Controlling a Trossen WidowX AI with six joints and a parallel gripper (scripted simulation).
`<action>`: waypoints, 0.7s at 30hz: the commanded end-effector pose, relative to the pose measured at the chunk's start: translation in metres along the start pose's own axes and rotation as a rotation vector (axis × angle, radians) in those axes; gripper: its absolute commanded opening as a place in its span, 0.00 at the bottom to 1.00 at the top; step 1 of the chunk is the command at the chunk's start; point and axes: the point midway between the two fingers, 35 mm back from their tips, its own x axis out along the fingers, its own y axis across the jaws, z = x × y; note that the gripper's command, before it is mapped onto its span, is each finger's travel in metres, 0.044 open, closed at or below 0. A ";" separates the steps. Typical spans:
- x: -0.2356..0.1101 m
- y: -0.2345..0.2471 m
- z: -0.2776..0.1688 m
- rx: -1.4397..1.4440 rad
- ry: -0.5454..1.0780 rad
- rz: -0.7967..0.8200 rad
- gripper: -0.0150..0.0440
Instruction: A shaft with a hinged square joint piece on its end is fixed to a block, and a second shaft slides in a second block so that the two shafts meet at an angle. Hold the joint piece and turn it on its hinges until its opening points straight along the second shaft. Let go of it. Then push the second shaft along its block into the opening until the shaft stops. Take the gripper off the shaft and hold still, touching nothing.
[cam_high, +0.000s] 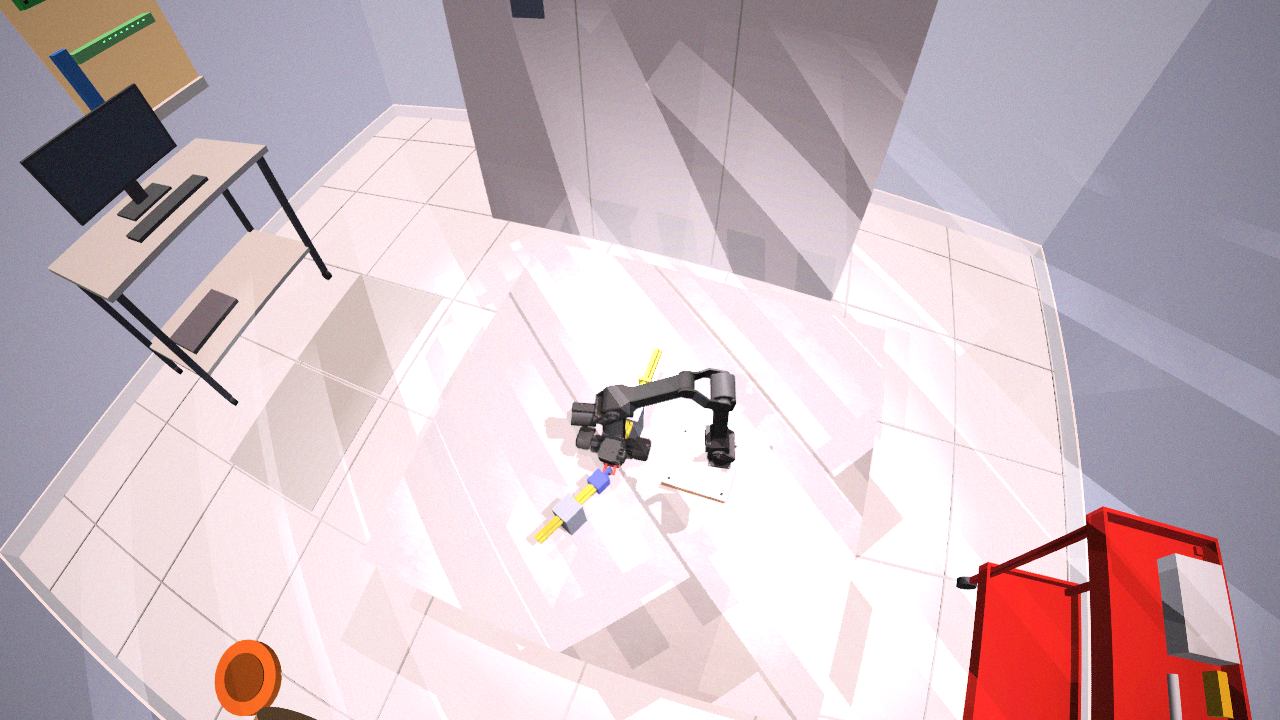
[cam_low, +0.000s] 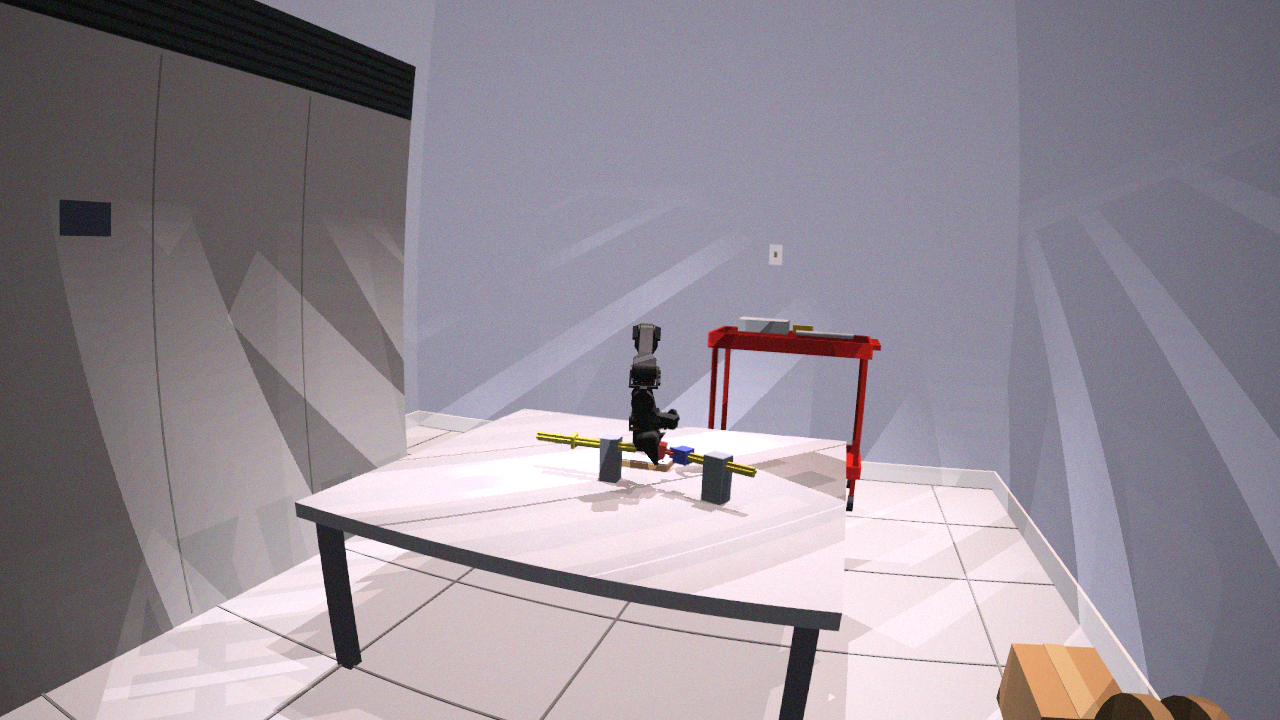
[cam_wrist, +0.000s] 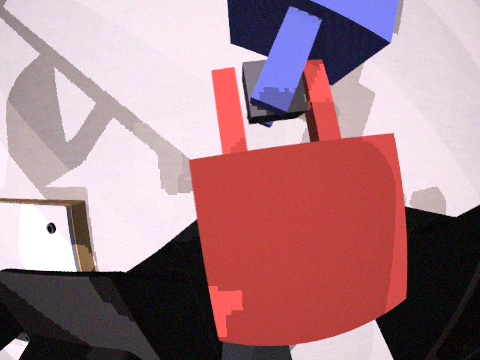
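Observation:
My gripper (cam_high: 611, 462) (cam_low: 657, 454) is shut on the red joint piece (cam_wrist: 300, 240) (cam_low: 663, 448), one dark finger on each side of it. The red prongs straddle a dark hinge cube (cam_wrist: 253, 111), with the blue fork (cam_wrist: 287, 60) (cam_high: 598, 481) (cam_low: 682, 454) on its other side. The blue fork sits on the first yellow shaft (cam_high: 546, 531) (cam_low: 742, 469), held in a grey block (cam_high: 567, 512) (cam_low: 716, 480). The second yellow shaft (cam_high: 654, 360) (cam_low: 552, 437) runs through another grey block (cam_low: 609, 462), partly behind the arm in the top view. The opening of the joint piece is hidden.
The arm stands on a white base board (cam_high: 693, 486) (cam_wrist: 35, 240) beside the shafts. The second shaft carries a small yellow collar (cam_high: 644, 382) (cam_low: 573, 440) outside its block. The table (cam_low: 554, 537) bears both blocks. A red cart (cam_low: 787, 342) and a grey cabinet stand farther off.

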 end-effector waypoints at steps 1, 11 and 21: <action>0.000 0.000 0.000 0.000 0.000 0.000 0.25; 0.000 0.000 0.000 0.000 0.000 0.000 0.48; 0.000 0.000 0.000 0.000 0.000 0.000 0.81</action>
